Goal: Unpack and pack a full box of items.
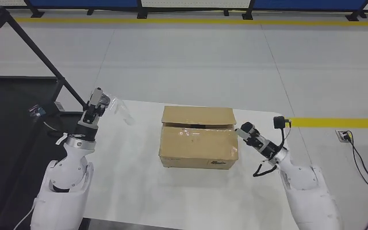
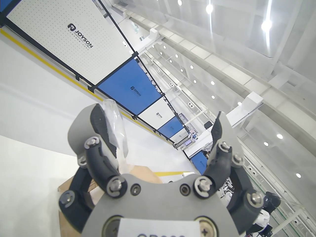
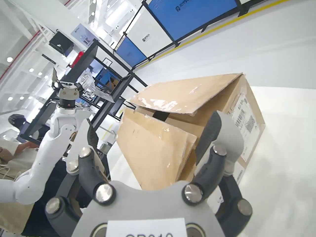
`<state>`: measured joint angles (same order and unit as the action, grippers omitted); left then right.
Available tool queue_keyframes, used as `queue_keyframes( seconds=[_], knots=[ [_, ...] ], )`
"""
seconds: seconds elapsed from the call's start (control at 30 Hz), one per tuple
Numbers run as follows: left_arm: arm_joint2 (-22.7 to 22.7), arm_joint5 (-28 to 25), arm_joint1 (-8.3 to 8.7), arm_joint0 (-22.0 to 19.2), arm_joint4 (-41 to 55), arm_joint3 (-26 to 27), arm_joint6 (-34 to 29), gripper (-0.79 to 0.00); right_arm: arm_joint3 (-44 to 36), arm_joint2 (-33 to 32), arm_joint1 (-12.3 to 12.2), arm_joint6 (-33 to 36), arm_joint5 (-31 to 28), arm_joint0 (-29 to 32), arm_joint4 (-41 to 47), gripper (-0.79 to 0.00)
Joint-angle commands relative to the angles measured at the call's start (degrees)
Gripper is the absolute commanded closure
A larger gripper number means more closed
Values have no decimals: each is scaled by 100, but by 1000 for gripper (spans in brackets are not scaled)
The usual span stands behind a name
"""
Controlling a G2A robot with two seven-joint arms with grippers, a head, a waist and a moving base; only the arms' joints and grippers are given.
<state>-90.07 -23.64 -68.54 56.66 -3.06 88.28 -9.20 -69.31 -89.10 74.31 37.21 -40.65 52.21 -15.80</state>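
Left gripper [image 2: 159,110]: fingers spread wide, clamping nothing. Clear plastic bag [image 2: 116,127] clings flat against one finger pad and trails past its tip; the other pad is bare. Right gripper [image 3: 152,118]: fingers also wide apart, empty. Cardboard box [image 3: 187,104] sits just ahead of the right fingertips, contact unclear, flaps loosely folded over, on the white table [image 1: 132,190]. It is well apart from the left fingers.

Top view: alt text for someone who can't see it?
A cardboard box sits in the middle of a white table, top flaps folded mostly shut. The left gripper, open, is over the table's far left corner with clear plastic film clinging to it; the right gripper, open, is beside the box's right end.
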Motion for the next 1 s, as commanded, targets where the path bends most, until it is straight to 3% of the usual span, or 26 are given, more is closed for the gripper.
queue_keyframes(
  seconds=[0.0,0.27,0.4,0.6,0.77,0.97],
  knots=[
    [12,21,-3,12,-30,24,41,-785,369,62,-21,347,-195,-180,414,-785],
    [12,21,-3,12,-30,24,41,-785,1176,172,-135,1573,-897,-601,1886,-785],
    [12,21,-3,12,-30,24,41,-785,1041,301,-232,1816,-826,-541,2465,-785],
    [12,21,-3,12,-30,24,41,-785,146,625,-474,1840,-804,-119,3266,-785],
    [12,21,-3,12,-30,24,41,-785,-933,950,-847,1498,-1147,452,3152,-785],
    [12,21,-3,12,-30,24,41,-785,-1571,1286,-1377,909,-1735,992,2601,-785]
  ],
)
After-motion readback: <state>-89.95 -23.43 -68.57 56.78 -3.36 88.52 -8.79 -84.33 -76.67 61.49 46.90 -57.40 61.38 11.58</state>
